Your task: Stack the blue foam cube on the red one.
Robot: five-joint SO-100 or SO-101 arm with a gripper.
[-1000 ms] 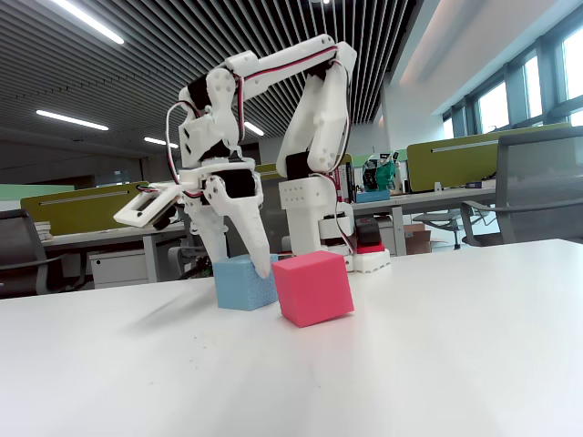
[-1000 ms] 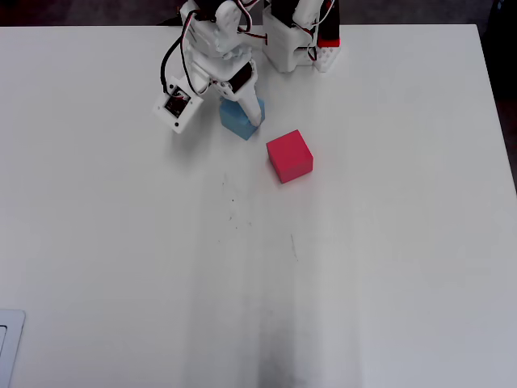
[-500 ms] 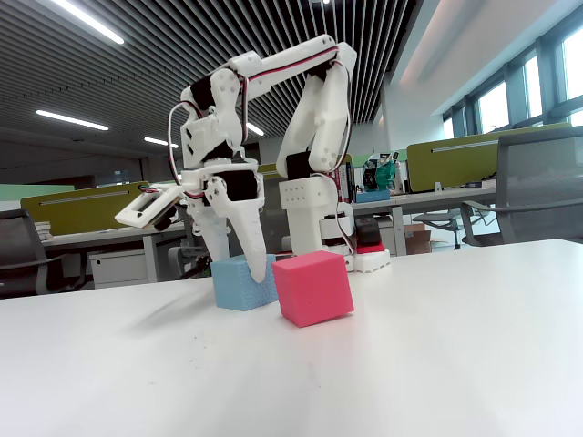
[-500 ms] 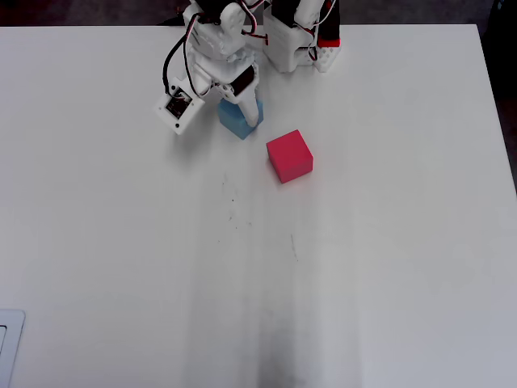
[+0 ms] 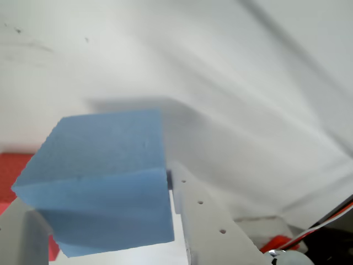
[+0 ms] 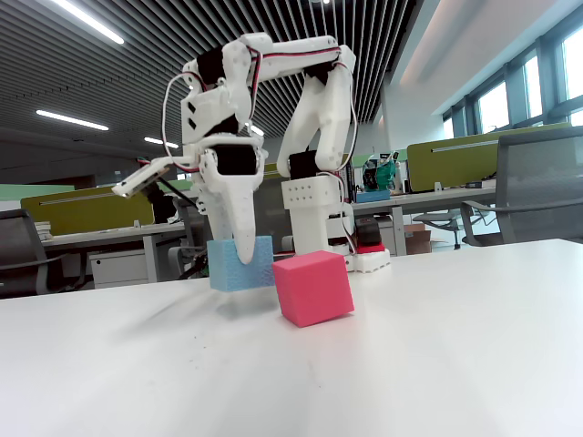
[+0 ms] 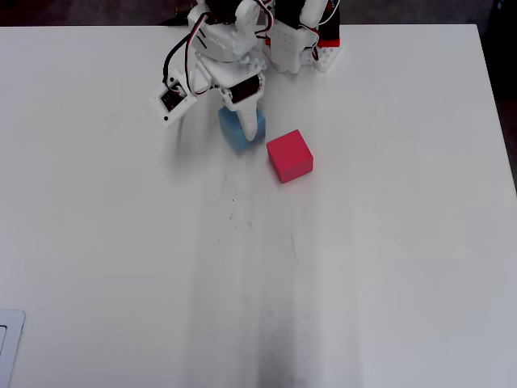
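Fixed view: red cube [image 6: 313, 288] rests on the white table [image 6: 437, 355], nearest the camera. Blue cube [image 6: 239, 264] sits just behind it and to its left, lifted clear of the table, apart from the red cube. Gripper [image 6: 242, 252] has its jaws clamped on the blue cube. Behind the red cube stands the arm base [image 6: 314, 218]. Overhead view agrees: blue cube [image 7: 241, 129] just up-left of red cube [image 7: 289, 155].

Matte, grainy blue foam cube [image 5: 105, 176]
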